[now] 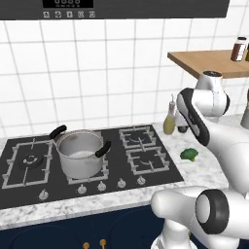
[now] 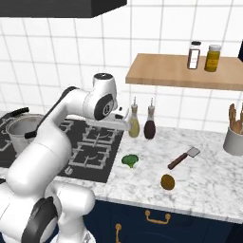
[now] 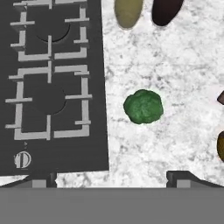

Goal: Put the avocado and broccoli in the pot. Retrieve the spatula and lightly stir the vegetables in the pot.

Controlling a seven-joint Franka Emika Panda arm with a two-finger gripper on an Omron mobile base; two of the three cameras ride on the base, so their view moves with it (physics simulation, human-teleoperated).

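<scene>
Left base view: the pot (image 1: 80,153) sits on a front burner, mouth up, ready for veggies. Right base view: the broccoli (image 2: 130,160), avocado (image 2: 167,182) and spatula (image 2: 183,158) lie on the marble counter (image 2: 209,185). Hand view: the gripper (image 3: 112,177) hangs over the broccoli, fingertips spread wide, not yet lined up for a grab.

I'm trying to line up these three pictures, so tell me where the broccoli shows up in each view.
Left base view: the broccoli lies on the marble counter, right of the stove's right edge, below the yellow oil bottle.
Right base view: just off the stove's near right corner, left of the spatula.
Hand view: near the middle, right of the stove's edge.
Shared landmark: the stove's right edge.
</scene>
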